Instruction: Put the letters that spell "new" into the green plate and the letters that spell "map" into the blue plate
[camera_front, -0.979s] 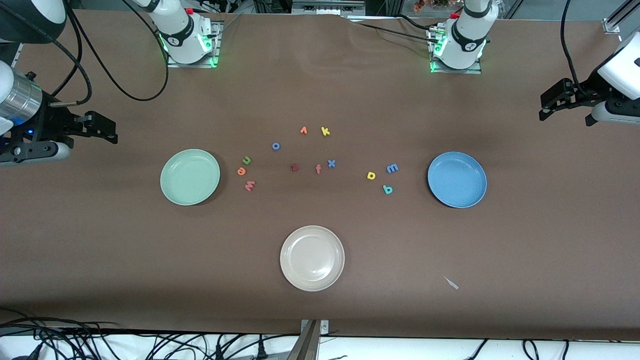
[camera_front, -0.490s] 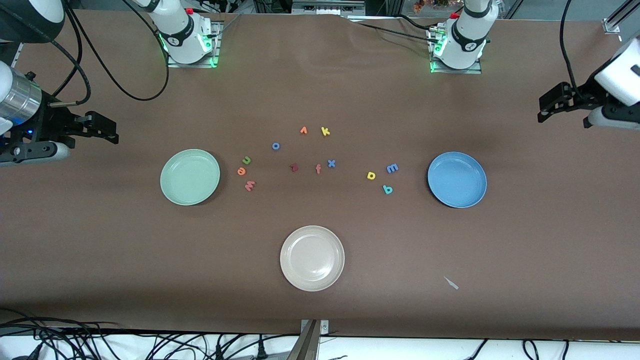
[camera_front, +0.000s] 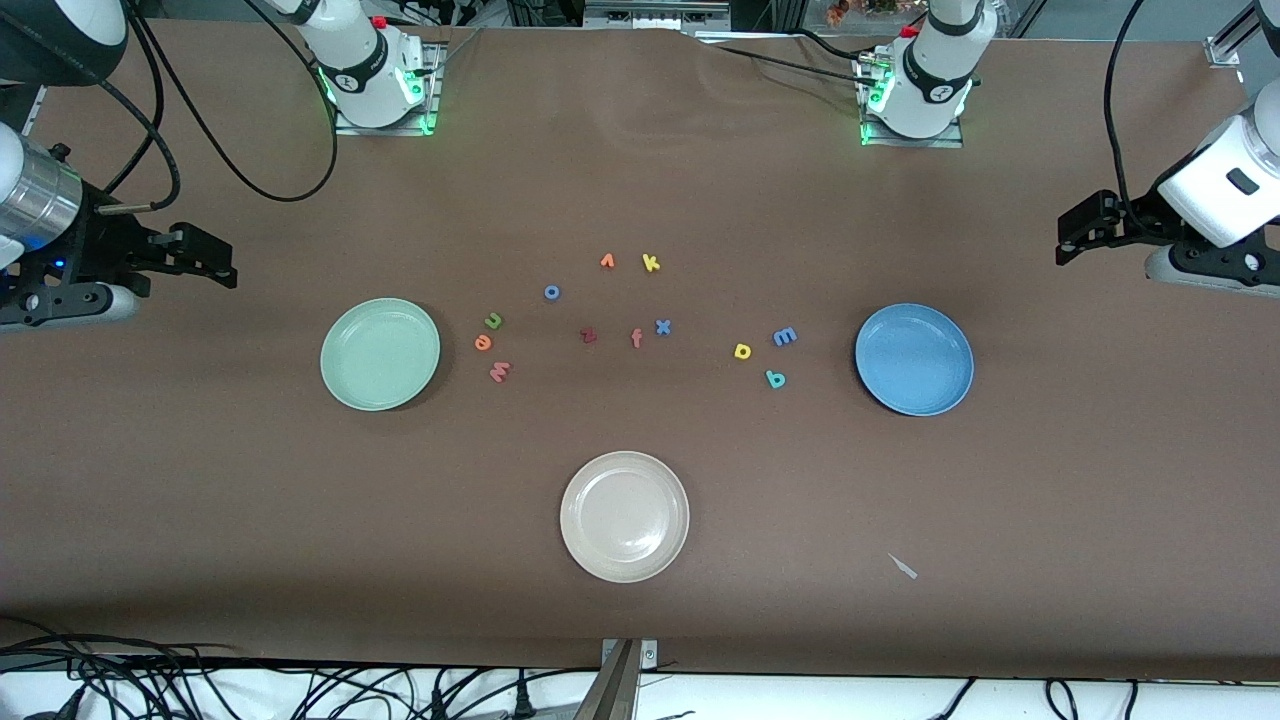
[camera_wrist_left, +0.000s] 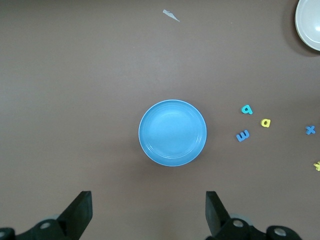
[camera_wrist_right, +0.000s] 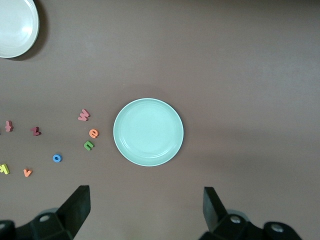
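Both plates were empty: the green plate (camera_front: 380, 354) lay toward the right arm's end of the worktop with n (camera_front: 493, 321), e (camera_front: 483, 342) and w (camera_front: 500, 372) just beside it, and the blue plate (camera_front: 914, 359) toward the left arm's end with m (camera_front: 785, 337), a (camera_front: 742, 351) and p (camera_front: 775, 379) near it. My left hand (camera_front: 1068, 238) and right hand (camera_front: 222, 266) both hung wide and empty over the worktop's ends. For so thin a letter I judged I should come straight down, fingers astride one only.

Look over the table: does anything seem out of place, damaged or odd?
One stray thing: a small pale scrap lies on the bare tablecloth, nearer the front camera than the blue plate. It is neither a letter nor a plate, so it looks like litter. The plates sit flat and empty, and the letters lie loose between them.
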